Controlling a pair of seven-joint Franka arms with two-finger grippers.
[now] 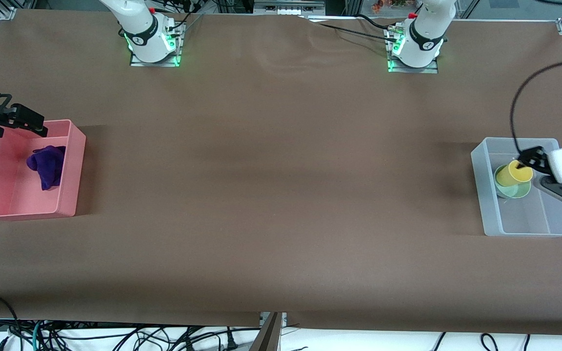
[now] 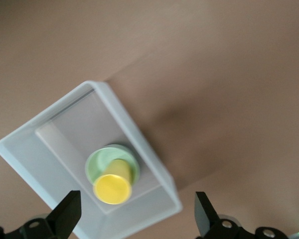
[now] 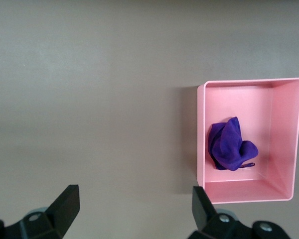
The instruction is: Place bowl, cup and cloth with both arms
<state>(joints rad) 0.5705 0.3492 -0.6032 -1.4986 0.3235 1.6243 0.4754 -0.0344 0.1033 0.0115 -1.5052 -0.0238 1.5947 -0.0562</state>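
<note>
The yellow cup (image 1: 512, 173) sits inside the pale green bowl (image 1: 511, 190), and both are in the clear bin (image 1: 481, 185) at the left arm's end of the table. My left gripper (image 1: 538, 171) hangs open over that bin with nothing between its fingers. In the left wrist view the cup (image 2: 112, 188) and bowl (image 2: 100, 162) lie below the left gripper (image 2: 137, 219). The purple cloth (image 1: 47, 165) lies bunched in the pink bin (image 1: 73, 170) at the right arm's end. My right gripper (image 1: 30, 123) is open over that bin's edge, holding nothing. The right wrist view shows the cloth (image 3: 231, 145) below the right gripper (image 3: 134, 211).
The clear bin (image 2: 134, 129) and the pink bin (image 3: 284, 134) stand at the two ends of the brown table. Both arm bases are at the table's edge farthest from the front camera. A black cable loops above the clear bin (image 1: 515, 107).
</note>
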